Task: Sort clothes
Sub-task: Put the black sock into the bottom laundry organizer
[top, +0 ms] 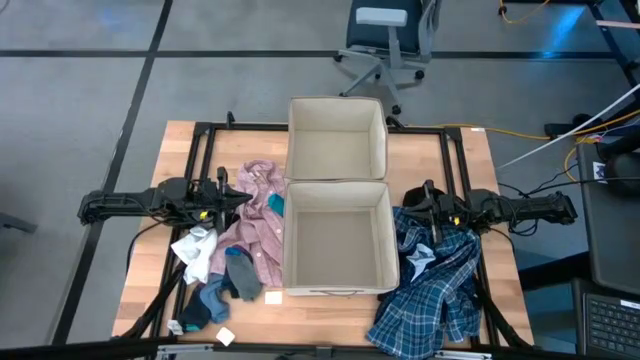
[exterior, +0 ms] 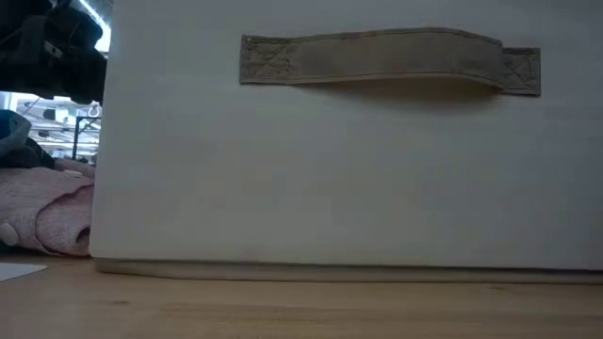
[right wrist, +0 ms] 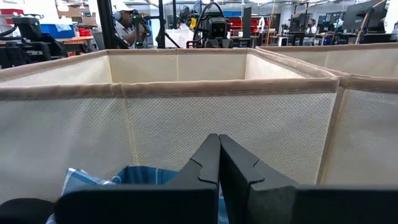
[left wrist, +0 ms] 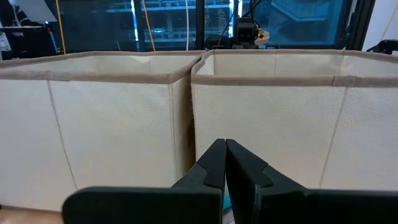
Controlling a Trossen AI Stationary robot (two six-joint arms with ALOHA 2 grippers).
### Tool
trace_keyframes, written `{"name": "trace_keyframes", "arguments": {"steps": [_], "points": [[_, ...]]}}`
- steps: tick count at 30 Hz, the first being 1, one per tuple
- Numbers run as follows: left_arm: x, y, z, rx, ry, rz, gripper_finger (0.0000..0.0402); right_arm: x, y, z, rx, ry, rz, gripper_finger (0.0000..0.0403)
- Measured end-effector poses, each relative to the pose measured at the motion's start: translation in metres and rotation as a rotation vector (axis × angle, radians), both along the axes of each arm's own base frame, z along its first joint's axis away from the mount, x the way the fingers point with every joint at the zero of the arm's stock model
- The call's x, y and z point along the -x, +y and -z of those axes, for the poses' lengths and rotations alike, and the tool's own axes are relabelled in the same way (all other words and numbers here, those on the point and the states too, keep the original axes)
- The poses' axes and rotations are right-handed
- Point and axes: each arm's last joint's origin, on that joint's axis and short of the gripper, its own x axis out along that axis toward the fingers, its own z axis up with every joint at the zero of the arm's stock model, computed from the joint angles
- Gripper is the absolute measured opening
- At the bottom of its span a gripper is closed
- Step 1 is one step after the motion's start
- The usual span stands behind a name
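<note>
My left gripper [top: 246, 197] is shut and empty, level above the pink shirt [top: 255, 228], pointing at the two beige bins; it also shows in the left wrist view [left wrist: 224, 163]. My right gripper [top: 406, 206] is shut and empty above the blue-white plaid shirt [top: 435, 290], facing the near bin from the right; it also shows in the right wrist view [right wrist: 219, 157]. The pink shirt lies left of the near bin, with a teal sock [top: 275, 204] on it. The white top [top: 195, 246], a grey sock [top: 241, 274] and a blue sock [top: 206, 301] lie to its left and near side.
Two beige square bins stand mid-table, the far bin [top: 336, 104] and the near bin [top: 335, 187], both empty. The near bin's front wall with its strap handle [exterior: 386, 58] fills the low view. Small white tags [top: 272, 297] lie near the front edge. A person [right wrist: 127, 22] stands in the room beyond.
</note>
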Motion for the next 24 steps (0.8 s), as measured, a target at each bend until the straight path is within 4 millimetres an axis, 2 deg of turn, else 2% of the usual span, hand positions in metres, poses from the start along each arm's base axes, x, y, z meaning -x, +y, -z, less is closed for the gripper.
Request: {"name": "trace_keyframes", "arguments": {"steps": [13,19,24], "points": [[0.000,0.000,-0.001,0.004,-0.013,-0.001,0.0000,0.000,0.000,-0.002,-0.003,-0.018,-0.003,0.0007],[0.000,0.000,-0.007,0.045,-0.085,-0.001,0.0000,0.000,-0.001,-0.003,-0.009,-0.031,0.030,0.0007],[0.000,0.000,-0.012,0.018,-0.133,-0.002,0.0000,0.000,-0.001,-0.003,-0.107,-0.023,0.043,0.0007]]}}
